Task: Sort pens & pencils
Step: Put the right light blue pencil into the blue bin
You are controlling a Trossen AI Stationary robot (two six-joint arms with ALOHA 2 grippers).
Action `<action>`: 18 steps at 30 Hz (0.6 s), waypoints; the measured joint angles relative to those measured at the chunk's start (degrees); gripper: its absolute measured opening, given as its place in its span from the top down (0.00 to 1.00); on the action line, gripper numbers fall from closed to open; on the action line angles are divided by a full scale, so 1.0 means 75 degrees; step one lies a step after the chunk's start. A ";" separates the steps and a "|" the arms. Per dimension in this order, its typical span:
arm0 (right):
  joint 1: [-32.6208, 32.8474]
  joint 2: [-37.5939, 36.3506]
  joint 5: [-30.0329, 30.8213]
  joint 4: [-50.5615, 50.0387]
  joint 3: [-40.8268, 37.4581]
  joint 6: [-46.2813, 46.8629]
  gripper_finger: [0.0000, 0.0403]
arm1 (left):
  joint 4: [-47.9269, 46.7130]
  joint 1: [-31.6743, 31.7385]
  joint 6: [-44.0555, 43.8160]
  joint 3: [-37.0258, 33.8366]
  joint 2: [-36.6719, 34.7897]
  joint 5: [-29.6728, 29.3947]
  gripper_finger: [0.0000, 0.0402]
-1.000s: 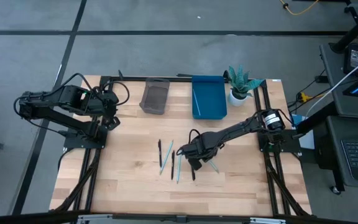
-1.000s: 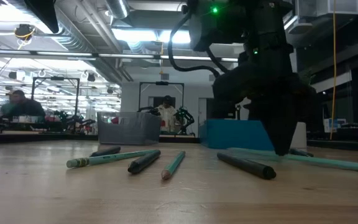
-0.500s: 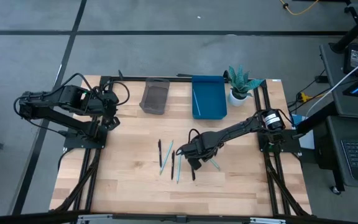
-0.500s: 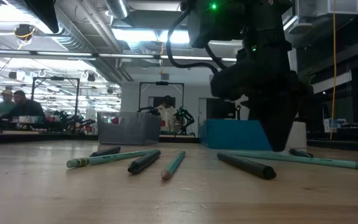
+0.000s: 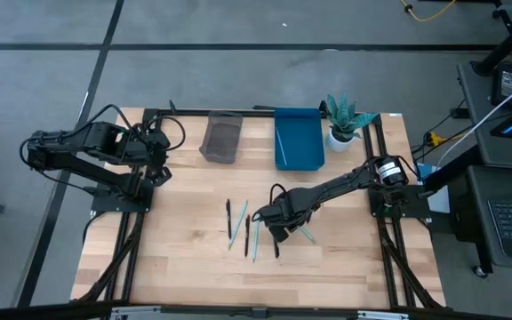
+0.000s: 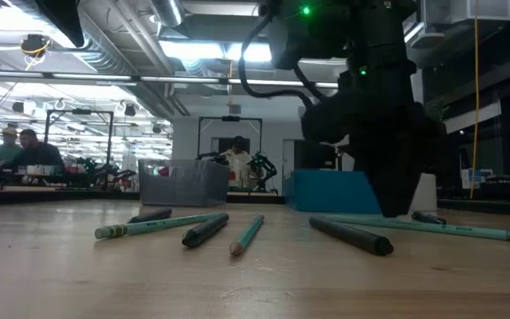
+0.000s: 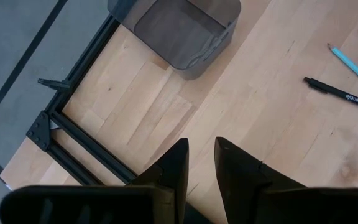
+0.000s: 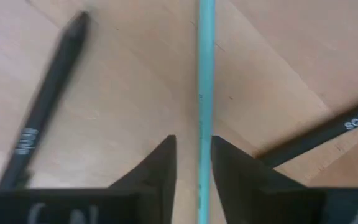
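Now the right gripper (image 8: 193,167) is low over the table with its fingers a little apart, one on each side of a teal pencil (image 8: 204,93) that lies flat on the wood. A second ago those fingers were shut. It looks ready to pinch the pencil. Black pens (image 8: 45,99) lie close on both sides, so room is tight. The blue tray (image 5: 299,138) and grey bin (image 5: 222,137) sit near the far edge. The left gripper (image 7: 197,167) waits by the left edge, fingers slightly apart.

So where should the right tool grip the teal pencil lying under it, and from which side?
Grip the teal pencil on its bare mid-shaft, coming straight down from above. It lies flat between the right tool's fingers, which straddle it across its thin width, with black pens off to either side.
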 joint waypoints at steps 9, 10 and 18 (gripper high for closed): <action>0.0000 -0.0011 -0.0004 0.0230 -0.0378 0.0005 0.72 | 0.0003 -0.0002 0.0001 0.0000 0.0000 0.0000 0.82; 0.0000 -0.0021 -0.0015 0.0305 -0.0419 0.0006 0.73 | 0.0003 -0.0002 0.0001 0.0000 -0.0003 0.0000 0.82; -0.0009 -0.0064 -0.0290 0.0746 -0.0696 0.0035 0.81 | 0.0029 -0.0002 0.0001 0.0000 0.0000 0.0000 0.82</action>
